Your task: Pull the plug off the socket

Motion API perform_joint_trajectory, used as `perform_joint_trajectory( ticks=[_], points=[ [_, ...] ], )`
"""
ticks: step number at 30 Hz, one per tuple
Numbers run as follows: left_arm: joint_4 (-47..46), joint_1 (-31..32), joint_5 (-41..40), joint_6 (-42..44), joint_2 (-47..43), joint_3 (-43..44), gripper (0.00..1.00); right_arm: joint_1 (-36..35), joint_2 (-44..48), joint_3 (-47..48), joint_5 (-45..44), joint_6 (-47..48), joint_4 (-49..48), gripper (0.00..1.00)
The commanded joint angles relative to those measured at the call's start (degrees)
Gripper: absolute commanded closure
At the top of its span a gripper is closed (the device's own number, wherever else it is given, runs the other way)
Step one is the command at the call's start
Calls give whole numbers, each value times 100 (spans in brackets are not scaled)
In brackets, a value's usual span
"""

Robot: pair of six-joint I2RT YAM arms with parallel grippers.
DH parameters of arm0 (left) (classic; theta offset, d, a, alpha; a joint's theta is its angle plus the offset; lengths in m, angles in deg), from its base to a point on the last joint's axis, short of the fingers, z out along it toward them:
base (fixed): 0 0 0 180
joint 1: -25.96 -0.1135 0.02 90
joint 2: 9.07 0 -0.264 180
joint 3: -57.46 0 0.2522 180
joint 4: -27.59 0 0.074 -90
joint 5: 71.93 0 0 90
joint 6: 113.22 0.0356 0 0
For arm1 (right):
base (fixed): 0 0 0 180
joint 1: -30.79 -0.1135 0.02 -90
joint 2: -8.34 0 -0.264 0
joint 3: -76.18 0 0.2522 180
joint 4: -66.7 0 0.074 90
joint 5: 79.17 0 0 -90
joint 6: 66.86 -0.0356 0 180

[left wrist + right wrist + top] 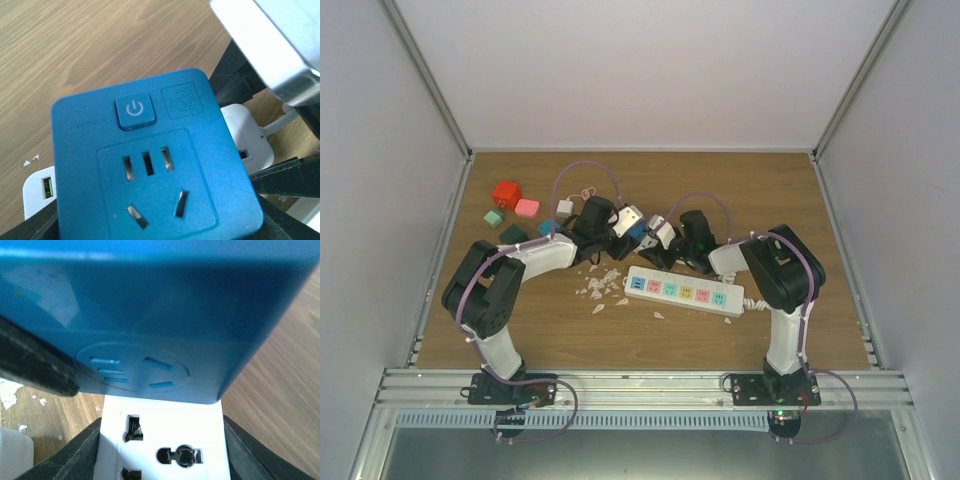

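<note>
- The left fingers [25, 227] are clamping a blue square plastic socket block [150, 160] from both sides. They're holding it over the brown wooden worktop [770, 190], roughly in the middle between the two arms.
- The block's face is pointing straight at the left wrist camera, with the power button up top and every slot showing empty.
- The right fingers [250, 455] are gripping a white plastic plug adapter [165, 440], one finger pressing on each side, right up next to the blue block.
- In the right wrist view the adapter is sitting just under the blue block's edge. Honestly can't tell if the two are touching or apart.
- A long white power strip with pastel coloured sockets [685, 291] is lying flat just in front of both sets of fingers, toward the arm bases.
- White crumbly scraps [600, 285] are lying scattered near the strip's left end.
- Over on the left, a red cube [506, 192], a pink block [527, 208] and a green block [493, 217] are sitting well apart from all this.
</note>
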Motion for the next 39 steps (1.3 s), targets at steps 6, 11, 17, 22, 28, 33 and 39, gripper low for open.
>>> perform_joint_trajectory(
  ticks=[6, 11, 17, 22, 28, 33, 39],
  points=[
    [-182, -112, 1376, -393, -421, 538, 81, 75, -287, 69, -420, -11, 235, 98],
    [-405, 131, 357, 305, -477, 255, 85, 74, -297, 81, -457, -16, 236, 98],
    [-288, 79, 285, 350, -514, 198, 85, 79, -292, 91, -446, -14, 268, 98],
    [433, -153, 326, 616, -810, 416, 84, 80, -312, 243, -86, 127, 624, 94],
    [2392, -577, 546, 1997, -1047, 1157, 82, 85, -374, 875, 181, 633, 1710, 88],
    [3824, -886, 643, 2889, -1196, 1448, 80, 78, -569, 1578, 289, 1040, 2835, 85],
    [5177, -1094, 520, 3961, -1314, 1444, 78, 93, -746, 2181, 556, 1132, 3749, 82]
  ],
)
